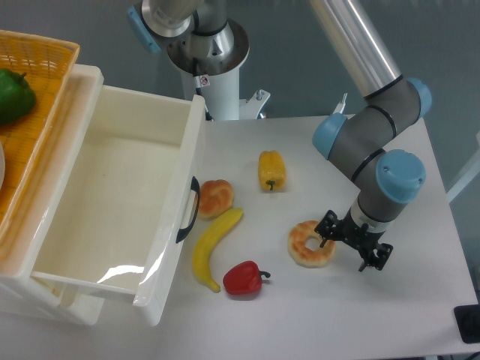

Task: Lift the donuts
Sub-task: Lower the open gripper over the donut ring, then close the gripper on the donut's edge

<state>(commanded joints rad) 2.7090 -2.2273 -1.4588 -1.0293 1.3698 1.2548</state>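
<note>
The donut lies near the middle of the table's open area. The gripper, jaws open, overlaps its right rim; best to straddle the ring wall squarely before closing.

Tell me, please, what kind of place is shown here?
Probably a robotics lab or test bench, not a real kitchen: a robot arm's gripper works over a plain white table set with toy food such as a donut and banana.

Arm: silver tube link, grey joint housings, light-blue end caps. Gripper: black, two-finger. Base: silver-grey, on white pedestal.
</note>
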